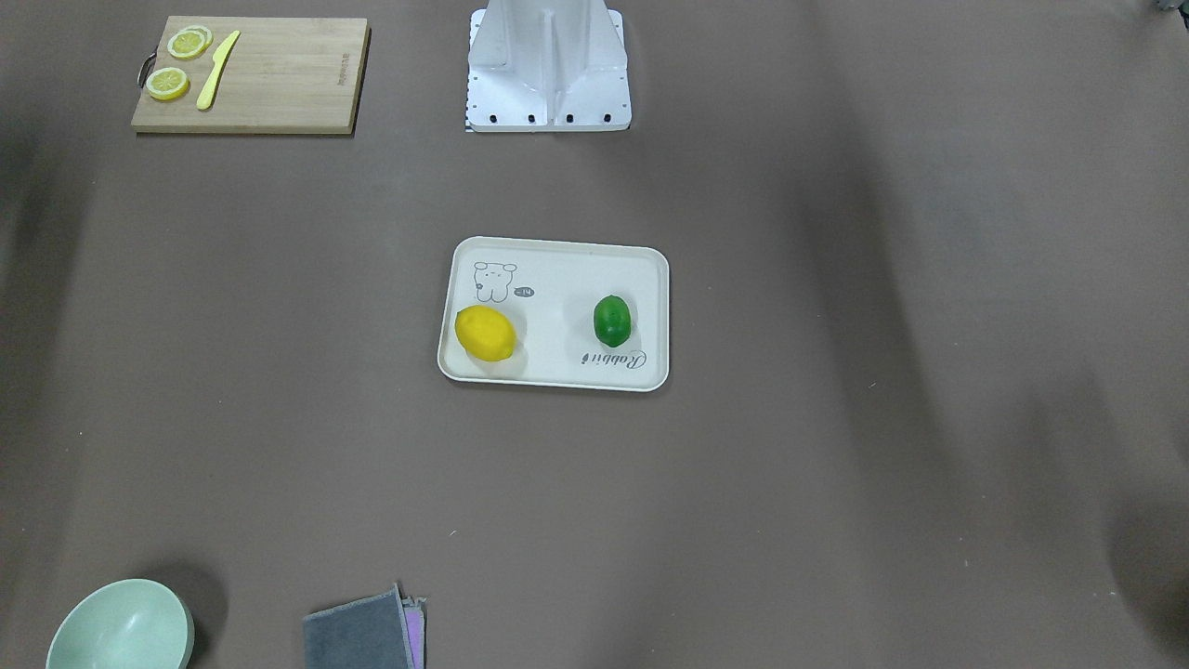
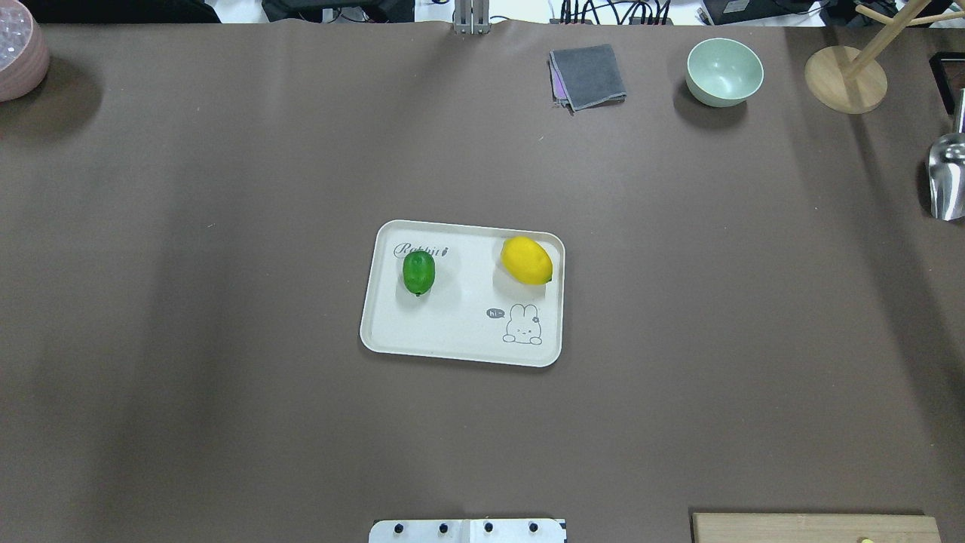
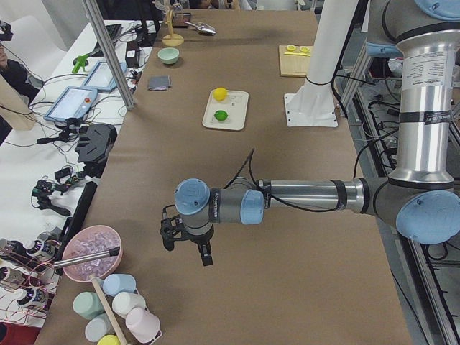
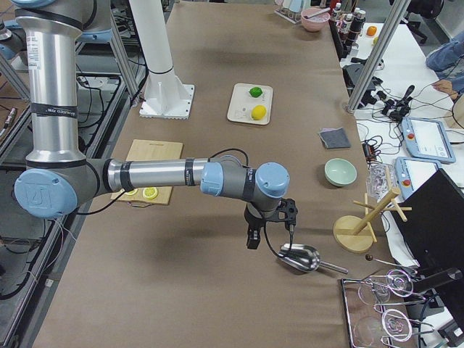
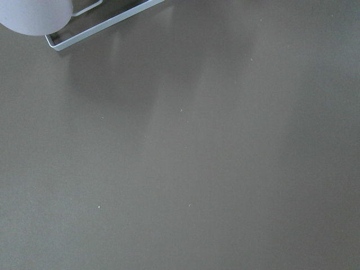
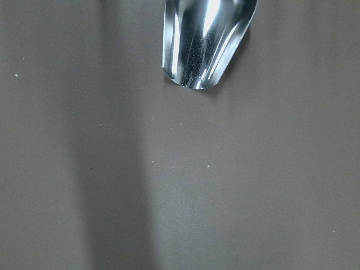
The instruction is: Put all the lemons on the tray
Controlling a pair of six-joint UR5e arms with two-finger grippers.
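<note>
I see the yellow lemon (image 2: 526, 261) and green lemon (image 2: 418, 272) inside the tray (image 2: 460, 324). The left end effector (image 3: 187, 248) and right end effector (image 4: 270, 235) hang well away from the tray, and both are wide open. A careless right-arm move could knock the scoop (image 4: 301, 257).

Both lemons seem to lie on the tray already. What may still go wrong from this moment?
1. The yellow lemon lies close to the rim of the tray. Being round, it might roll off if the tray is bumped.
2. The right pincer hangs close to the metal scoop and might knock it when the arm moves.
</note>
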